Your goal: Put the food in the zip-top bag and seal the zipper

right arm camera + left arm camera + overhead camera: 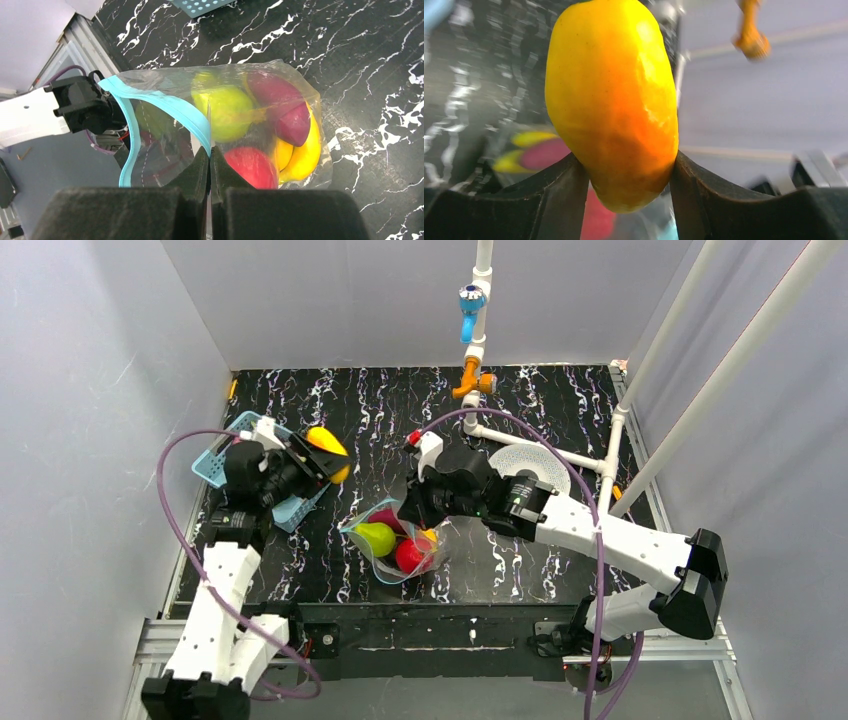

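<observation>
My left gripper (322, 458) is shut on a yellow-orange piece of food (331, 446), held above the blue basket (222, 462). In the left wrist view this food (611, 100) fills the middle, pinched between both fingers (558, 200). The clear zip-top bag (392, 548) lies at the table's front centre with its mouth open. Inside it are a green pear (225, 111), a dark purple piece (281, 109), a red apple (253, 167) and a yellow banana (301, 150). My right gripper (210, 152) is shut on the bag's rim at the teal zipper (167, 103).
The blue lattice basket sits at the left of the black marbled table, under my left gripper. A white perforated disc (533, 462) lies behind my right arm. White pipes (540, 448) with an orange fitting (470, 380) run along the back and right.
</observation>
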